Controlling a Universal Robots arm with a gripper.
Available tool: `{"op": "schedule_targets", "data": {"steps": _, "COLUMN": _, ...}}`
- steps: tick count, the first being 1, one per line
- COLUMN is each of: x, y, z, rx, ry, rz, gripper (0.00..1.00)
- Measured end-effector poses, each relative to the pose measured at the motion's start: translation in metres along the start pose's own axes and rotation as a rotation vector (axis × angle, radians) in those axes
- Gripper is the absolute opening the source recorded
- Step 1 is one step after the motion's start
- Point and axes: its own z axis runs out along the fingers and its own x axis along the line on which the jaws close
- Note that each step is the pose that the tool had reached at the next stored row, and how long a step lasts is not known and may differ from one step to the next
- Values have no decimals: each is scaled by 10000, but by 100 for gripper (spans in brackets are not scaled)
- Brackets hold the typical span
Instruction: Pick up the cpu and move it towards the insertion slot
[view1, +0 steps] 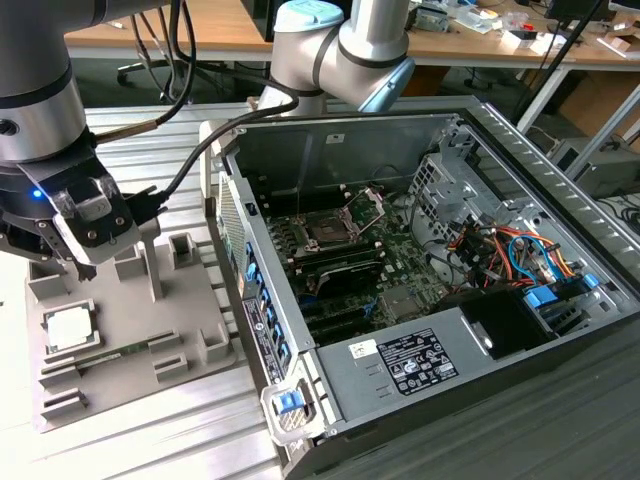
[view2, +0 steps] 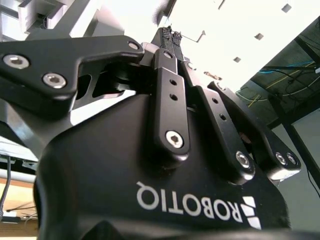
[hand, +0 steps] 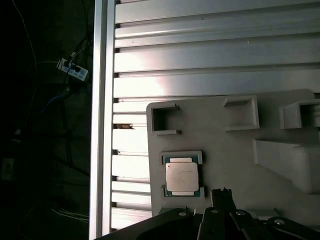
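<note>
Your arm's gripper (view1: 85, 268) hangs at the exterior view's left, over a grey plastic holder plate (view1: 125, 315) that lies on a ribbed metal table (view1: 150, 140). Its two black fingers are pressed together at the tips with nothing between them. In the second wrist view the gripper (view2: 170, 34) shows the same, with both fingers meeting at a point. The processor chip (view1: 68, 328), a small flat square with a silvery-white face, sits in a shallow square pocket near a corner of the holder plate, below the gripper and apart from it. In the first wrist view the processor chip (hand: 182, 176) lies flat in its pocket on the holder plate (hand: 225, 145). There the gripper (hand: 222, 192) appears close beside the chip without touching it, and the table (hand: 200, 50) runs on beyond the plate. The socket (view1: 328, 232), a dark square in a silver frame, is on the circuit board inside an open computer case (view1: 400, 365) toward the exterior view's right, well apart from the processor chip. Its hinged silver bracket (view1: 366, 205) stands tilted up, leaving the socket uncovered. The case lies on its side just beside the holder plate, with bundles of coloured wires (view1: 510, 250) toward the exterior view's right. A black cable (view1: 190, 165) loops from the gripper's body up to the arm.
</note>
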Motion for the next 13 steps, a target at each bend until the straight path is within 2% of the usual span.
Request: {"op": "schedule_targets", "data": {"steps": 13, "x": 1, "y": -16, "z": 24, "rx": 0, "ry": 0, "rz": 0, "gripper": 11}}
